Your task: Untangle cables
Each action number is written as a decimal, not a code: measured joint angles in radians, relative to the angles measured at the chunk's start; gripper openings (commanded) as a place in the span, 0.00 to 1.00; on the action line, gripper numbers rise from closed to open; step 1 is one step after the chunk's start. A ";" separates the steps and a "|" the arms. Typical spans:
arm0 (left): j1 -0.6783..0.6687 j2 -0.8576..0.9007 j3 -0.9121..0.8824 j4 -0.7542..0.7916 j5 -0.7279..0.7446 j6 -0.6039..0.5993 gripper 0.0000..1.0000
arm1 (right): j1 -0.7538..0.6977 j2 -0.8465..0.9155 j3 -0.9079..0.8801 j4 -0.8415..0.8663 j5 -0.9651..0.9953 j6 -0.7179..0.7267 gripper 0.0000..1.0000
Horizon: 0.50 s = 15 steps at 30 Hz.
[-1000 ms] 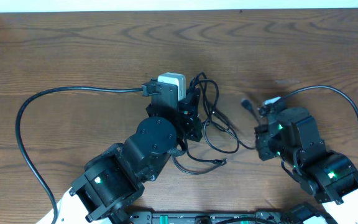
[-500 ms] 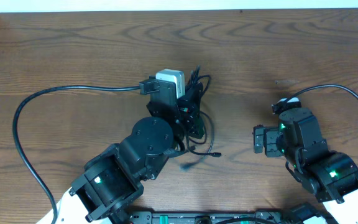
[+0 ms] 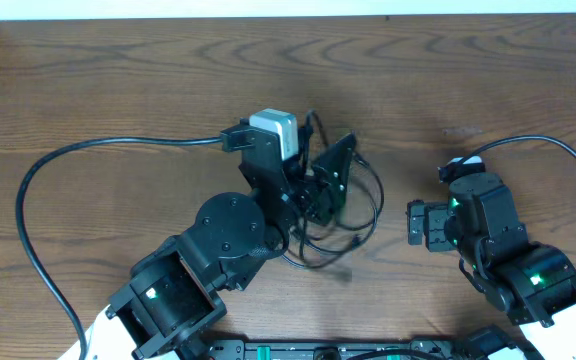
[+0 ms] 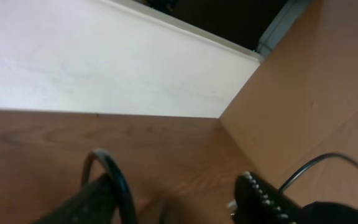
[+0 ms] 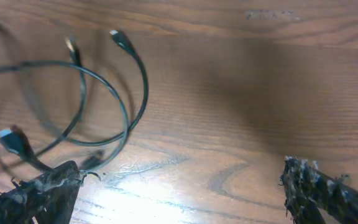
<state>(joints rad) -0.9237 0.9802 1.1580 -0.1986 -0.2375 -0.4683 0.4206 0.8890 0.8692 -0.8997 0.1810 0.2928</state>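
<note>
1. Cables point(image 5: 127, 121) hang in loose loops above the counter point(image 3: 468, 80), around our left claw point(image 4: 173, 190).
2. Left claw and right claw point(image 5: 179, 171) both stand open.
3. Light, limp and slippery, we judge; pinch near a plug point(image 5: 120, 38).

A cable point(image 4: 118, 177) loops beside the parted pincer point(image 4: 176, 200).

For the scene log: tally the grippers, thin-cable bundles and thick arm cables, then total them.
Grippers: 2 (left gripper, right gripper)
Thin-cable bundle: 1
Thick arm cables: 2
Total: 5
</note>
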 measured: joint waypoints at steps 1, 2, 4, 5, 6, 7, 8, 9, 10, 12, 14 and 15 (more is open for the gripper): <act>0.000 0.000 0.000 -0.005 0.000 -0.001 0.73 | 0.000 0.000 0.000 0.000 0.000 0.001 0.99; 0.000 -0.001 0.000 -0.011 0.000 0.001 0.76 | 0.000 0.000 0.000 0.000 0.000 0.003 0.99; 0.000 -0.001 0.000 -0.037 0.000 0.019 0.81 | 0.000 0.000 0.000 0.000 0.000 0.004 0.99; 0.000 -0.002 0.001 -0.050 -0.001 0.028 0.82 | 0.000 0.000 0.000 0.000 0.000 0.004 0.99; 0.000 -0.002 0.001 -0.068 -0.002 0.036 0.82 | 0.000 0.000 0.000 0.000 0.000 0.004 0.99; 0.000 -0.002 0.001 -0.089 -0.005 0.045 0.83 | 0.000 0.000 0.000 0.000 0.000 0.004 0.99; 0.000 -0.002 0.002 -0.112 -0.011 0.054 0.83 | 0.000 0.000 0.000 0.000 0.000 0.004 0.99; 0.000 -0.002 0.003 -0.138 -0.023 0.059 0.84 | 0.000 0.000 0.000 0.000 0.000 0.004 0.99; 0.000 -0.002 0.004 -0.166 -0.036 0.065 0.87 | 0.000 0.000 0.000 0.001 0.000 0.004 0.99; 0.000 -0.002 0.005 -0.225 -0.067 0.077 0.87 | 0.000 0.000 0.000 0.001 0.000 0.004 0.99; 0.000 -0.003 0.006 -0.288 -0.098 0.081 0.88 | 0.000 0.000 0.000 0.001 0.000 0.004 0.99; 0.000 -0.003 0.006 -0.320 -0.111 0.081 0.88 | 0.000 0.000 0.000 0.001 0.001 0.004 0.99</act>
<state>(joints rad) -0.9237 0.9771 1.1641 -0.5186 -0.3485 -0.3870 0.4206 0.8890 0.8692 -0.8986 0.1818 0.2970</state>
